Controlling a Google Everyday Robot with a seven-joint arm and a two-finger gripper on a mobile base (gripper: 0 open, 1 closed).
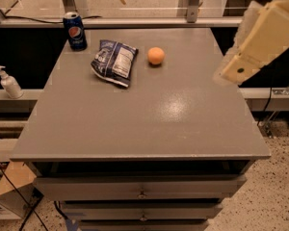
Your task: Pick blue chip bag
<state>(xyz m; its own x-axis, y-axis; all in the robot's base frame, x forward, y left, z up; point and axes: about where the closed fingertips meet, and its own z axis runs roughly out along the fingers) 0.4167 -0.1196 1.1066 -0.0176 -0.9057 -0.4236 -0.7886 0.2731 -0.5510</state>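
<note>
The blue chip bag [114,61] lies flat on the far left part of the table [149,124], between the soda can [75,31] and the orange ball [156,56], touching neither. The gripper [260,42] hangs off the right edge, well apart from the bag; whether it is open or closed I cannot tell. The bag looks light, soft and crinkly, probably slippery foil with fragile chips inside. Pinching gently across a narrow crimped end would likely hold best.

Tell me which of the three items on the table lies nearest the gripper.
The orange ball, right of the blue chip bag; the Pepsi can is farthest. The gripper hangs beyond the right edge of the table.
</note>
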